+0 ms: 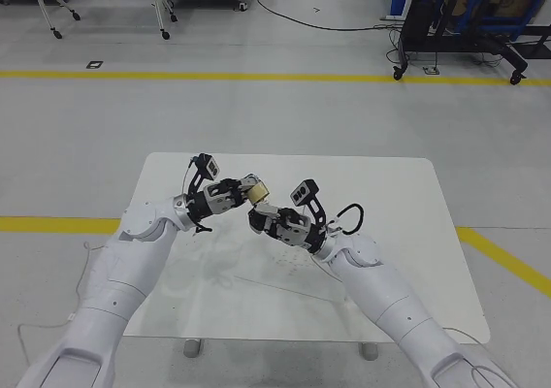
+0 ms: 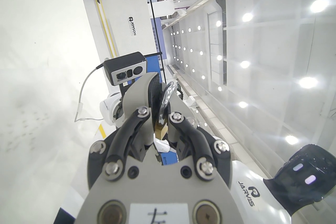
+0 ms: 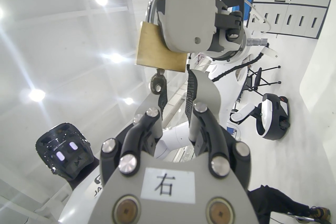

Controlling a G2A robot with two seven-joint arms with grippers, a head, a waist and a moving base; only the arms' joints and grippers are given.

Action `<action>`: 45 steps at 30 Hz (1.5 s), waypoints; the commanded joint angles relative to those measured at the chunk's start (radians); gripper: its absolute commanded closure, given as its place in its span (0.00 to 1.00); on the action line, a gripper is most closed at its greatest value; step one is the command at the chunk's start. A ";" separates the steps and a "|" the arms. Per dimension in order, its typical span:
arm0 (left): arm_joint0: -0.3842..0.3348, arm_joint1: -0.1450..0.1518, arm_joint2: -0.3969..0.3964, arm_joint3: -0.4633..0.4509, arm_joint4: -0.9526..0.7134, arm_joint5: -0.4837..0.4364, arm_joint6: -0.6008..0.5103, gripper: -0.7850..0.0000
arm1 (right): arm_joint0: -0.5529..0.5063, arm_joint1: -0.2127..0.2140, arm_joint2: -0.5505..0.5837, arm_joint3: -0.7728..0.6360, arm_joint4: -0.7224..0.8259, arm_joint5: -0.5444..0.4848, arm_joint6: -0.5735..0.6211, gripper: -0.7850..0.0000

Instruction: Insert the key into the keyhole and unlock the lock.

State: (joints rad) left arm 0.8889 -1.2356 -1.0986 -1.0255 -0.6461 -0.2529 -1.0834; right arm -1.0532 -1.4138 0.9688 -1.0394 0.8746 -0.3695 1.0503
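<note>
Top view: the left pincer (image 1: 255,192) clamps the brass lock (image 1: 261,188) above the bench (image 1: 392,262), the right pincer (image 1: 257,219) just beside it

Left wrist view: lock gripped, shackle (image 2: 167,96) apparently seated

Right wrist view: the key (image 3: 158,81) sits in the keyhole (image 3: 160,69), right pincer parted; the turn seems not yet done

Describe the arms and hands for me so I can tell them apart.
Both arms are glossy white shells. The left hand and right hand are grey, with black linkages, silver bolts and ribbed black pads; each bears a white label with a different black character.
</note>
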 commanded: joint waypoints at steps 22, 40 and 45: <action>-0.002 -0.002 -0.007 -0.003 0.012 -0.041 -0.056 1.00 | -0.001 -0.017 0.022 0.041 0.125 0.095 0.064 1.00; 0.013 0.000 -0.022 -0.024 0.041 -0.080 -0.024 1.00 | 0.030 -0.034 0.041 0.132 0.267 0.239 0.251 1.00; 0.016 0.001 -0.026 -0.027 0.051 -0.076 -0.012 1.00 | 0.031 -0.027 0.055 0.126 0.164 0.138 0.184 0.72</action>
State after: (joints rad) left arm 0.9049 -1.2352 -1.1238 -1.0529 -0.5992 -0.3310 -1.0989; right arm -1.0208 -1.4428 1.0205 -0.9102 1.0628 -0.2107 1.2528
